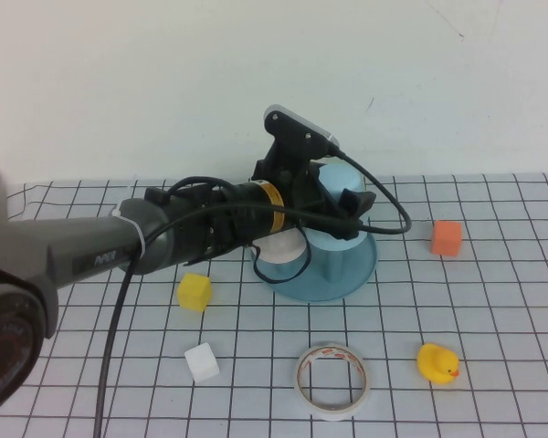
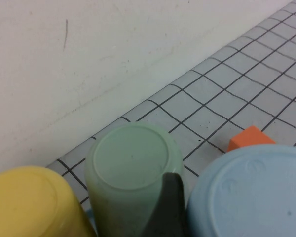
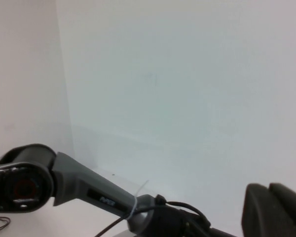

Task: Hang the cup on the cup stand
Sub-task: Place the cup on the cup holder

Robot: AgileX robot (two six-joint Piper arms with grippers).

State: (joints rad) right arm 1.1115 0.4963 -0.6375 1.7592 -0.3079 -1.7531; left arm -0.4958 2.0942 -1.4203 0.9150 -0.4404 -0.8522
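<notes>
Lying nearest: tape roll [image 1: 332, 380], white cube [image 1: 202, 362], rubber duck [image 1: 437, 362]
Left gripper [image 1: 333, 203]: fingers spread around the cup [image 1: 336, 187], above the cup stand [image 1: 354, 270]
Right gripper: off-table, fingers together

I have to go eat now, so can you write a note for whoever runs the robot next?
Left hand: over the cup stand, around the cup. Gripping or released, unclear.
Right hand: shut, parked away from the stand, out of the high view.
The cup: upside down at the stand, beside a mint-green cup and a yellow cup.
Done: cup brought to the stand.
Left: probably check that it sits on a peg, let go, pull the left arm back.
</notes>
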